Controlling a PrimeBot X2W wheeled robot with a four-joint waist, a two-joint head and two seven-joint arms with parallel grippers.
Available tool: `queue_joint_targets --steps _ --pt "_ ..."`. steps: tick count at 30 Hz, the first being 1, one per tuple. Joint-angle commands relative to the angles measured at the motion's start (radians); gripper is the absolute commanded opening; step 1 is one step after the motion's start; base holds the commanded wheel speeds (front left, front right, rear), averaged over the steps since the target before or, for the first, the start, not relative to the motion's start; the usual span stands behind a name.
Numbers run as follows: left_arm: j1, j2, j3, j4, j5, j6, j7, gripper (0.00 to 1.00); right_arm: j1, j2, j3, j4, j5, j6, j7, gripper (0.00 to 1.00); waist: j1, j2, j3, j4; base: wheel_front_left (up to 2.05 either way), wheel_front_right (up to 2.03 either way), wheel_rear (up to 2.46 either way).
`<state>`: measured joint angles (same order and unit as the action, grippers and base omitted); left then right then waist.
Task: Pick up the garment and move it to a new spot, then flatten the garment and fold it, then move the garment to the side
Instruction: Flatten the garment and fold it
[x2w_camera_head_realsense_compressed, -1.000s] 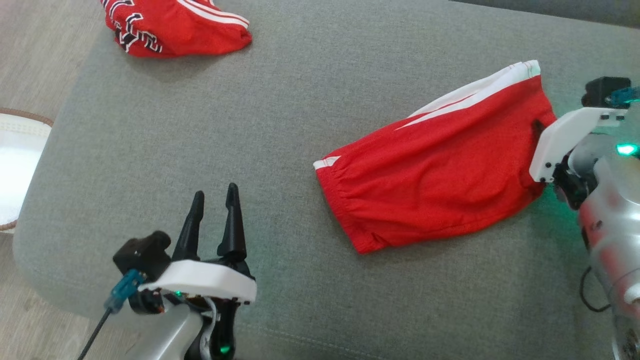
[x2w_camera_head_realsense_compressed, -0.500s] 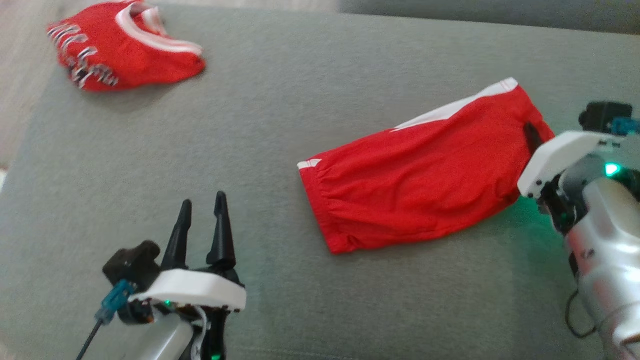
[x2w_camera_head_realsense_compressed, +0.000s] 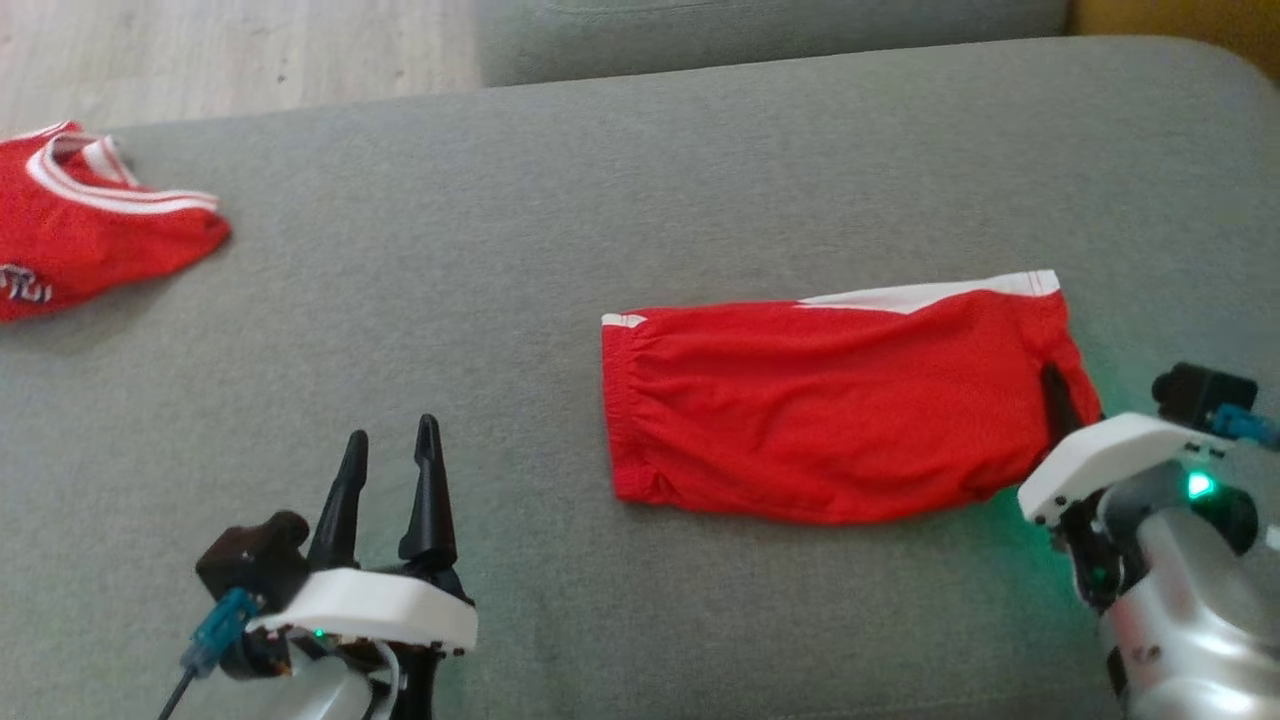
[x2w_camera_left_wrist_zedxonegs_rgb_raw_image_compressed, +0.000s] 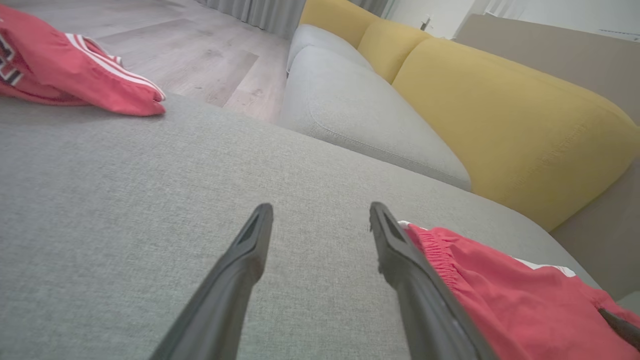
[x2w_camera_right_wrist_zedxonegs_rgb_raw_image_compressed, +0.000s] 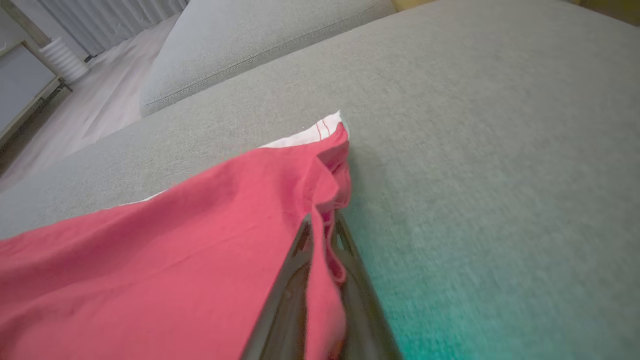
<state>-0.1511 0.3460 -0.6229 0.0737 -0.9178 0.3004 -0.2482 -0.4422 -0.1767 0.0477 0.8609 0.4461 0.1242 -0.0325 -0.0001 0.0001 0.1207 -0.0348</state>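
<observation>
The garment (x2w_camera_head_realsense_compressed: 830, 410) is a pair of red shorts with white side stripes, lying folded and fairly flat on the grey sofa cushion (x2w_camera_head_realsense_compressed: 560, 230). My right gripper (x2w_camera_head_realsense_compressed: 1055, 395) is at its right end, shut on the red hem. In the right wrist view the fingers (x2w_camera_right_wrist_zedxonegs_rgb_raw_image_compressed: 295, 280) pinch a fold of the garment (x2w_camera_right_wrist_zedxonegs_rgb_raw_image_compressed: 150, 260) between them. My left gripper (x2w_camera_head_realsense_compressed: 392, 435) hovers open over bare cushion, to the left of the shorts and apart from them. In the left wrist view the garment (x2w_camera_left_wrist_zedxonegs_rgb_raw_image_compressed: 515, 305) lies just beyond the right finger of my left gripper (x2w_camera_left_wrist_zedxonegs_rgb_raw_image_compressed: 321, 207).
A second red garment (x2w_camera_head_realsense_compressed: 80, 240) with white trim lies bunched at the cushion's far left edge. Behind the cushion sits another grey seat (x2w_camera_head_realsense_compressed: 760, 35) and a yellow backrest (x2w_camera_left_wrist_zedxonegs_rgb_raw_image_compressed: 500, 110). Wooden floor (x2w_camera_head_realsense_compressed: 230, 50) shows at the back left.
The head camera has turned, so the whole picture has shifted and the shorts now lie level across it. My right gripper has shut on the garment's right hem. The left gripper stays open.
</observation>
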Motion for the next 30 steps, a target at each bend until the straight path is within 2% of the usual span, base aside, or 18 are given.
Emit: queue_joint_targets --steps 1,7,12,21,30 --pt "-0.021 0.030 0.032 -0.030 0.010 0.006 -0.007 1.00 0.001 0.007 0.000 -0.053 -0.016 0.007 -0.012 0.00 0.0001 -0.0001 -0.009 -0.013 0.00 0.00 0.00" --pt "-0.017 0.036 0.027 -0.019 0.017 0.008 -0.006 1.00 0.050 0.034 -0.058 -0.128 -0.071 0.007 0.012 0.00 0.0001 -0.0001 -0.030 0.009 0.00 0.00 0.00" --pt "-0.003 0.047 0.030 -0.012 0.022 0.013 -0.007 1.00 0.057 0.061 -0.058 -0.234 -0.125 0.007 0.043 0.00 0.0001 -0.0001 -0.060 0.055 0.00 0.00 0.00" --pt "0.031 0.085 0.025 0.004 0.043 0.023 -0.005 1.00 0.116 0.115 0.084 -0.449 -0.155 0.007 0.165 0.00 0.0001 -0.0001 -0.105 0.155 0.00 0.00 0.00" --pt "0.056 0.089 0.030 0.003 0.039 0.025 -0.006 1.00 0.181 0.126 0.209 -0.491 -0.092 0.007 0.215 0.00 0.0001 -0.0001 -0.111 0.217 0.00 0.00 0.00"
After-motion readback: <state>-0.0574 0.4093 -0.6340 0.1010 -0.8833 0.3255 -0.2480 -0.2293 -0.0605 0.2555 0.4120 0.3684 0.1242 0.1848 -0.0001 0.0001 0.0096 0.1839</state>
